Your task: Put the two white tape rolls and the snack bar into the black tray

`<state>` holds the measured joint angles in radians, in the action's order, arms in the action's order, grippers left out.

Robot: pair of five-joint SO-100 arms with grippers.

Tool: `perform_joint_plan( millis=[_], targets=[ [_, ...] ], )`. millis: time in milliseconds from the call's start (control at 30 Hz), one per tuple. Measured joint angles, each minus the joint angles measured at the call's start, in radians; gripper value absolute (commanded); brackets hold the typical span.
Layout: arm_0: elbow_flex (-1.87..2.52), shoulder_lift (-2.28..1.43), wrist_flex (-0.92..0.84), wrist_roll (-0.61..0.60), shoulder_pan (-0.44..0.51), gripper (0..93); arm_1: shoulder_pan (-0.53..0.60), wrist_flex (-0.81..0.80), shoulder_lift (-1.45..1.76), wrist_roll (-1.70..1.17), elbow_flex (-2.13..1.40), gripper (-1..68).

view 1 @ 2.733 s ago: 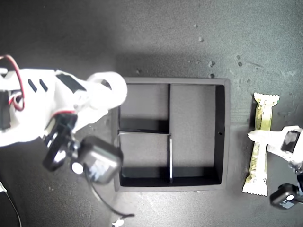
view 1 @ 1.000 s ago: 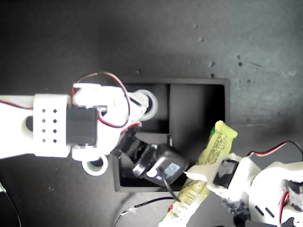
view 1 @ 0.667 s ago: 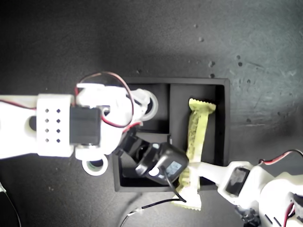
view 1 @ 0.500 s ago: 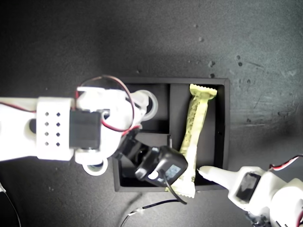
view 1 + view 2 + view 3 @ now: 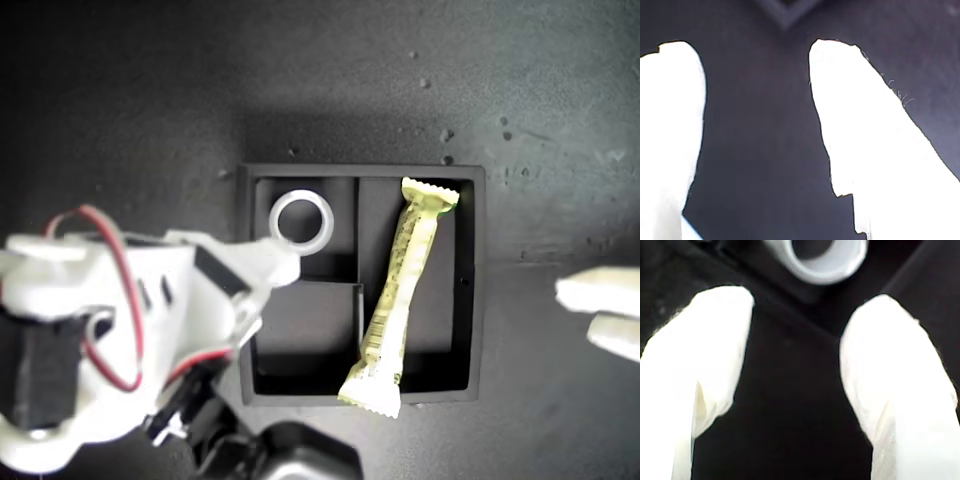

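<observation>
The black tray (image 5: 360, 171) sits mid-table in the exterior view. A white tape roll (image 5: 301, 221) lies flat in its small far-left compartment. The other tape roll is hidden. The snack bar (image 5: 400, 290) lies slanted in the long compartment, its near crimped end resting over the tray's front wall. My second gripper (image 5: 262, 300) hangs open at the tray's left wall, as the exterior view shows it. In its wrist view my second gripper (image 5: 807, 300) has the tape roll (image 5: 830, 275) just beyond its fingertips. My first gripper (image 5: 577, 312) is open and empty at the exterior view's right edge, away from the tray; my first gripper (image 5: 755, 50) faces dark surface.
The second arm's white body with red wires (image 5: 110, 330) fills the exterior view's lower left and covers the table there. Dark matte table (image 5: 330, 80) lies bare beyond the tray, with small pale specks (image 5: 446, 135).
My first gripper let go of the snack bar and drew back to the exterior view's right edge. My second arm pulled back toward the lower left, uncovering the tape roll in its compartment.
</observation>
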<state>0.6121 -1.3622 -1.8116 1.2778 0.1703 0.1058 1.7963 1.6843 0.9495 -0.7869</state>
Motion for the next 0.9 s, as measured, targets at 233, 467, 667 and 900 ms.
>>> perform_joint_plan(
  millis=[233, 467, 667, 900],
  targets=[
    [0.393, -0.167, 0.034, 0.291, 0.117, 10.8, -0.051, -0.258, 0.689, 0.199, -0.649, 3.0],
    [0.891, -0.314, 0.413, 0.512, 0.235, 10.8, -0.051, -0.652, 1.420, 0.465, -1.526, 2.4],
    [1.226, -0.364, 0.775, 0.568, 0.290, 11.0, -0.051, -0.808, 1.537, 0.532, -1.902, 2.6],
    [1.227, -0.233, 0.945, 0.561, 0.281, 11.3, -0.018, -0.851, 1.548, 0.538, -2.000, 2.6]
  ],
)
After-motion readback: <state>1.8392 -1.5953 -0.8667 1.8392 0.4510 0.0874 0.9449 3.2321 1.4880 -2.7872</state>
